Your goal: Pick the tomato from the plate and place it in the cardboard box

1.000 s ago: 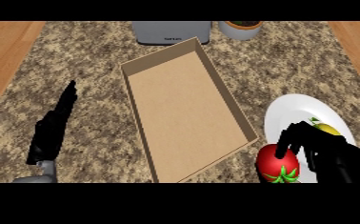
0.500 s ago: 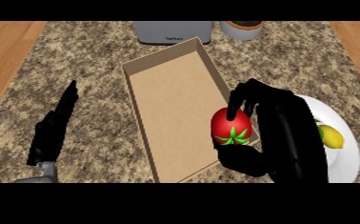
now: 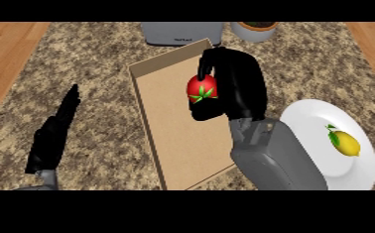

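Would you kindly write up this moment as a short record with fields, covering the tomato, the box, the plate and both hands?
tomato: held in the right hand, above the box's open inside
right hand: curled round the tomato
cardboard box: open, nothing visible inside it
plate: right of the box, holds a lemon
left hand: open, resting at the view's left, holding nothing
step left: release the tomato into the box

This is looking like a home kitchen: a speckled granite table (image 3: 95,53) with wooden edging is serving as the worktop. A grey toaster-like appliance (image 3: 181,32) and a grey pot (image 3: 256,30) are standing at its far edge, while a white plate (image 3: 311,123) is carrying a lemon (image 3: 345,143) at the right.
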Tool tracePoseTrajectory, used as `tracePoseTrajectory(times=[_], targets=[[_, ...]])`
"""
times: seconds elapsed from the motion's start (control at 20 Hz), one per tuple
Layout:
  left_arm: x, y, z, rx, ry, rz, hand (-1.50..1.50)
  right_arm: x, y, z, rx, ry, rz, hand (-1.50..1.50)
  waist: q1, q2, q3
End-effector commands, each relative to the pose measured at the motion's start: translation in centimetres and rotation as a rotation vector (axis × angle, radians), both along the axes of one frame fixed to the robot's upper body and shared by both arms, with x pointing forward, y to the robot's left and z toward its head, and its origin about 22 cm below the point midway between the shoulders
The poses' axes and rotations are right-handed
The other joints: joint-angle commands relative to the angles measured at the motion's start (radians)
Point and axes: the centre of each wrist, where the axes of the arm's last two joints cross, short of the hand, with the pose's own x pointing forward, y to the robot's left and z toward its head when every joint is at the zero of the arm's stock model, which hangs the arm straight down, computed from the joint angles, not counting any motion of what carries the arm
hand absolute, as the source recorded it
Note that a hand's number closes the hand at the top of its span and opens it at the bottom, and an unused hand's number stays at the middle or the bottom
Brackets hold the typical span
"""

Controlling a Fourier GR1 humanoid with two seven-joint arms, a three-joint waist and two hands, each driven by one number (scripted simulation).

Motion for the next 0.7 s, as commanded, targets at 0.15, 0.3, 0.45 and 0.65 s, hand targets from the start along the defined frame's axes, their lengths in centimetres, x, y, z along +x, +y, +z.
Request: tracePoseTrajectory(times=[0.15,0.3,0.45,0.65], targets=[[-0.1,-1.7,0.0,-0.02,0.013,-0.019,0.0,4.4,3.8,-2.6,-0.034,0.12,-0.026,1.5,0.009,0.0,0.0],[1.2,-1.3,-1.1,-0.006,0.009,-0.003,0.0,6.1,2.5,-6.2,-0.011,0.162,-0.067,1.5,0.003,0.003,0.0],[-0.8,-0.5,-1.3,-0.005,-0.012,-0.026,0.0,7.4,2.5,-7.2,0.045,0.182,-0.094,-1.5,0.01,0.002,0.0],[0.6,0.6,-1.0,0.005,0.0,-0.007,0.0,8.2,4.0,-7.8,0.081,0.132,-0.088,-1.5,0.017,0.005,0.0]])
